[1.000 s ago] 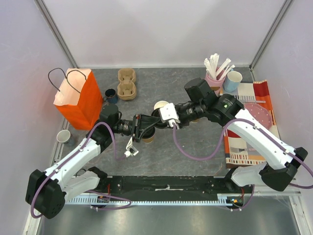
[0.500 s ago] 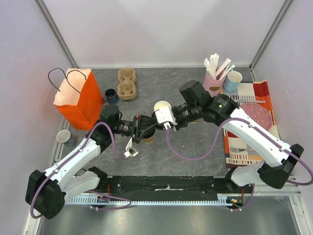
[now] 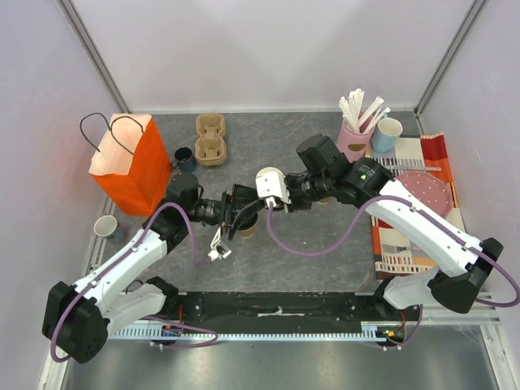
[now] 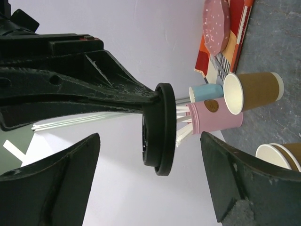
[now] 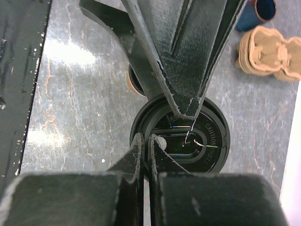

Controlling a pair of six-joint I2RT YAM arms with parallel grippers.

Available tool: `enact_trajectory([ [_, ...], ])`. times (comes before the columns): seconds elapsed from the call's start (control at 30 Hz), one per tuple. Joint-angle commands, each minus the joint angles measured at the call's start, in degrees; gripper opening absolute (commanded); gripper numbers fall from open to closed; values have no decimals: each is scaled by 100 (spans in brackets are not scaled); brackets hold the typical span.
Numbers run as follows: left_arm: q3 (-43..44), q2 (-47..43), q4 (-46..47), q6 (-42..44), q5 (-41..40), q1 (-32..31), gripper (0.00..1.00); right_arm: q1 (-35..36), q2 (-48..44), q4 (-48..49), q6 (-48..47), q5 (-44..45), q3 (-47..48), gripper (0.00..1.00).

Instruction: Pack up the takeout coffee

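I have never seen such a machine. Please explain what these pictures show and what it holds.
The machine is a left arm and a right arm, bolted to a table. One picture looks down from above; the other two come from wrist cameras. On the table are an orange bag, cardboard cup carriers, a pink cup of white sticks and brown paper cups. The right arm's fingers pinch a black lid by its rim. The left arm's fingers are open and hold nothing.

The right pincer [image 5: 145, 143] grips the rim of the black lid [image 5: 209, 139], jaws closed.
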Motion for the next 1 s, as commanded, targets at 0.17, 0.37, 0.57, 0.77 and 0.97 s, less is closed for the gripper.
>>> enact_trajectory([
  [0.17,-109,-256,-119,1100,-827,-21,100,-791,-225,883,933,778,-760,0],
  [0.37,-136,-564,-58,-982,-1574,-47,100,-1946,-129,1990,1610,830,-1560,0],
  [0.57,14,-652,-49,-2583,-2340,-56,100,-2421,433,2553,2191,918,-1728,0],
  [0.77,93,-616,-31,-2989,-2595,-56,100,-2641,882,2590,2595,1041,-1543,0],
  [0.97,76,-617,4,-2998,-2692,-56,100,-2747,768,2678,2718,1093,-1798,0],
])
